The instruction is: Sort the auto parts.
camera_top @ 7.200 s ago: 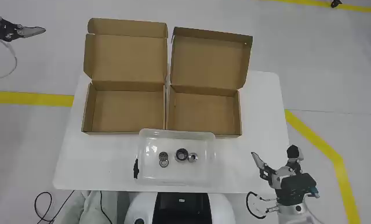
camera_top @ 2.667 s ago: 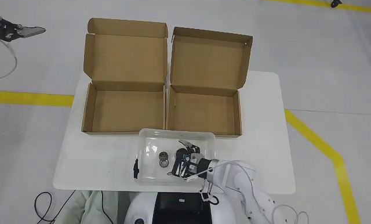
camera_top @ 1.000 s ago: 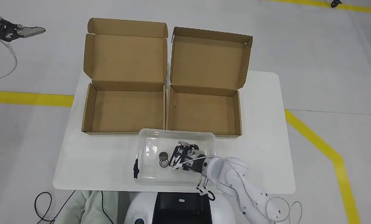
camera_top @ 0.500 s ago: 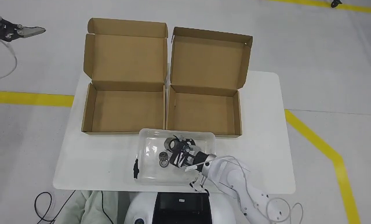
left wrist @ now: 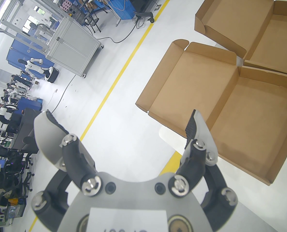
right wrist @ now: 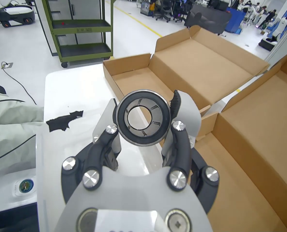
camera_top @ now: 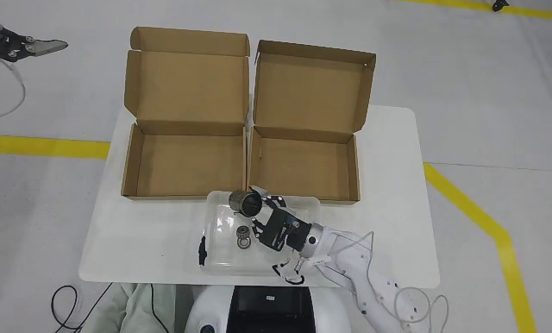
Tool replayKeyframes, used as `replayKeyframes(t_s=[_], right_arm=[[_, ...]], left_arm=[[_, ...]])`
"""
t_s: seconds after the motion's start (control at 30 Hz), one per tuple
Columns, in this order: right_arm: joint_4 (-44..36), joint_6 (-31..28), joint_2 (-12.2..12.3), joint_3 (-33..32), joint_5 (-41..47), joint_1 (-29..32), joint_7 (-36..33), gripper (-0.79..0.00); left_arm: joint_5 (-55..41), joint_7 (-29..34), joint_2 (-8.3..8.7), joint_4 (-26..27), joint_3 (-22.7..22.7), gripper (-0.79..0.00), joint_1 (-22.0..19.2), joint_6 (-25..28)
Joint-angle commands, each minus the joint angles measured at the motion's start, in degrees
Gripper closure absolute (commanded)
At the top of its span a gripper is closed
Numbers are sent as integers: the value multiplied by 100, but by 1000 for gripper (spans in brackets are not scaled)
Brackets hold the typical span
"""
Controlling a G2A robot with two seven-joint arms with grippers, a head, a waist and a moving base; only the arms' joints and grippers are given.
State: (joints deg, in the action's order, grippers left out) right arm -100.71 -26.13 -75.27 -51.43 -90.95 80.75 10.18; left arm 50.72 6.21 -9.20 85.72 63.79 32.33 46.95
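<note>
A round bearing (right wrist: 143,120), with a black outer ring and a metal inner ring around an open centre, is clamped between the fingers of the right hand (right wrist: 144,105), above the far edge of the clear plastic tray (camera_top: 214,247). A smaller bearing and a small metal ring (camera_top: 244,240) lie flat in the tray. Two open cardboard boxes, the left box (camera_top: 185,165) and the right box (camera_top: 302,169), stand side by side on the desk (camera_top: 388,160) just behind the tray.

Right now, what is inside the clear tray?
A small bearing and a small metal ring lie on the floor of the clear tray. The right hand, shut on a bearing, and its arm cover the tray's right half, so anything lying there is hidden.
</note>
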Motion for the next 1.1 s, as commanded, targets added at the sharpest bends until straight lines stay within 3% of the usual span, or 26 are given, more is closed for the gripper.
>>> replayKeyframes(t_s=[0.0,0.4,1.07], right_arm=[[-65,10,1,16,-30,-35,129,0],[-729,-25,18,-41,-179,-318,-78,0],[-2119,-79,141,-782,-188,-383,-88,0]], left_arm=[[0,0,0,0,0,-785,0,0],[0,0,0,0,0,-785,0,0],[0,0,0,0,0,-785,0,0]])
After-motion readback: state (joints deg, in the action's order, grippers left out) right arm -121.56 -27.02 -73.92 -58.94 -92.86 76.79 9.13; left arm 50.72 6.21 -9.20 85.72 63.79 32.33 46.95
